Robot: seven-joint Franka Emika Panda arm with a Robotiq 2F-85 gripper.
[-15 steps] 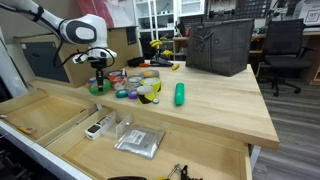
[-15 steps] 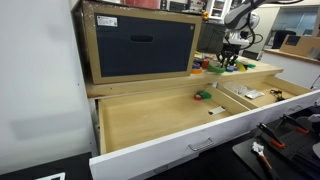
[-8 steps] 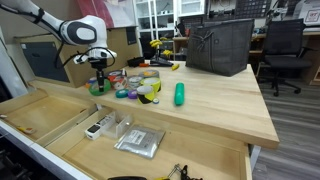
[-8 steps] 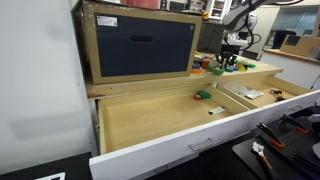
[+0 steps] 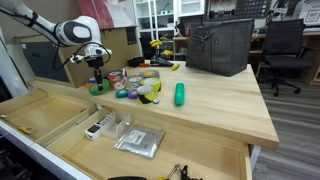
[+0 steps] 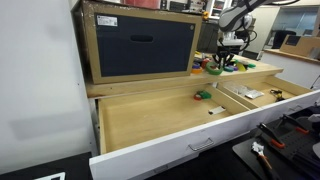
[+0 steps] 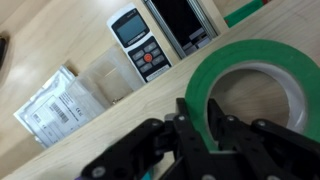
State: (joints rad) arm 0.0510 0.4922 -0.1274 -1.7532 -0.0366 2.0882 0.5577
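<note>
My gripper (image 7: pixel 203 125) is shut on the rim of a green tape roll (image 7: pixel 222 70), one finger inside the ring and one outside. In both exterior views the gripper (image 5: pixel 97 70) (image 6: pixel 227 56) hangs over the wooden tabletop (image 5: pixel 215 105), with the green roll (image 5: pixel 96 87) at its fingertips, at or just above the surface. In the wrist view an open drawer lies below the roll, holding a white handheld meter (image 7: pixel 138 42), a black device (image 7: pixel 185 20) and a bagged paper sheet (image 7: pixel 60 100).
Beside the roll sit several small tape rolls and tubs (image 5: pixel 138 88), a green cylinder (image 5: pixel 180 94) and a black basket (image 5: pixel 218 45). Two drawers stand pulled out below the table front (image 5: pixel 45 112) (image 6: pixel 160 115). A large dark-fronted box (image 6: pixel 140 45) rests on the counter.
The arm has shifted slightly to the left with the green roll still in the gripper. Nothing else has moved.
</note>
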